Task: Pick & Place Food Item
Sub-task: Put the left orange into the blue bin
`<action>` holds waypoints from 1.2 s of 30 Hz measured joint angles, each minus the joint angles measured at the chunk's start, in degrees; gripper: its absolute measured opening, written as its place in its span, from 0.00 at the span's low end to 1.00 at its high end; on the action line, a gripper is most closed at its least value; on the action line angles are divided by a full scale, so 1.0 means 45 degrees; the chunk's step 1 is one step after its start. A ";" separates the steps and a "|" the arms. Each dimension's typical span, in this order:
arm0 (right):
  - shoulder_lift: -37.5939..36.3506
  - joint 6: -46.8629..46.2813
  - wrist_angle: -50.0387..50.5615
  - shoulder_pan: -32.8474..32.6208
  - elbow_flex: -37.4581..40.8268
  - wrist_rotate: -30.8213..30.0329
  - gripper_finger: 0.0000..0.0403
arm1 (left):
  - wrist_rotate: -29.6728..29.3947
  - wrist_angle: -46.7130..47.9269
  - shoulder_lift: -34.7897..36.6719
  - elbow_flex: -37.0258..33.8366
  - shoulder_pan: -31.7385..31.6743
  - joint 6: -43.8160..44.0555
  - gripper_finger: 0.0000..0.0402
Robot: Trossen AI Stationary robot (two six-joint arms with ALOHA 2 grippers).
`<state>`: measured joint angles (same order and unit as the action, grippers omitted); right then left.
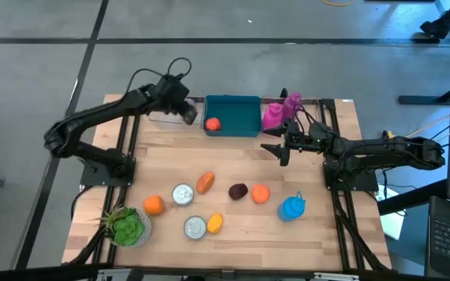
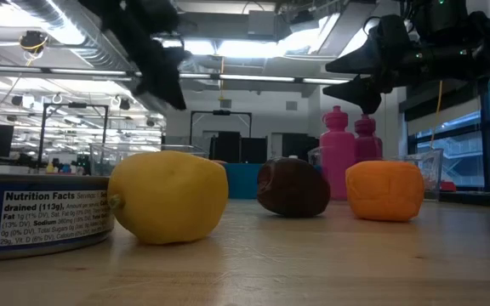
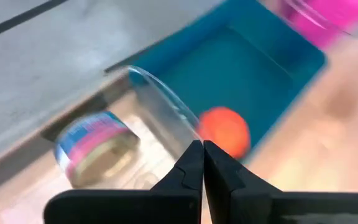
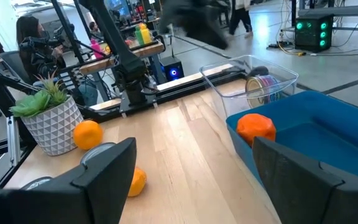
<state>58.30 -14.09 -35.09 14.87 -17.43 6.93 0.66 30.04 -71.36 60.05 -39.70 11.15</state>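
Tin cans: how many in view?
3. Two cans on the table's front left: one beside the carrot, one beside the lemon. Third in the clear bin. Others may be hidden.

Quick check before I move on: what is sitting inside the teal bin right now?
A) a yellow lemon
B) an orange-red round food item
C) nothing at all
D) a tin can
B: the high view shows a single orange-red round food item in the left end of the teal bin; the left wrist view shows it there too, past the shut left gripper, with a tin can in the clear container beside the bin.
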 joint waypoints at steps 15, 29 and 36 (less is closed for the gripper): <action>0.0000 -0.0169 -0.0010 0.0004 0.0000 0.0031 0.79 | -0.0486 -0.1100 0.6618 -0.4432 0.4562 0.1947 0.00; 0.0034 -0.0844 -0.0010 0.0000 0.0000 0.0026 0.79 | 0.0937 -0.4078 0.7704 -0.8540 0.6770 0.3677 0.02; 0.0034 -0.0895 -0.0011 0.0000 0.0000 -0.0008 0.79 | 0.3162 -0.6461 0.7589 -0.8569 0.7241 0.2959 0.13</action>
<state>58.46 -18.12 -35.14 14.87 -17.43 6.90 14.89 0.96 -37.21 21.49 -7.12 24.46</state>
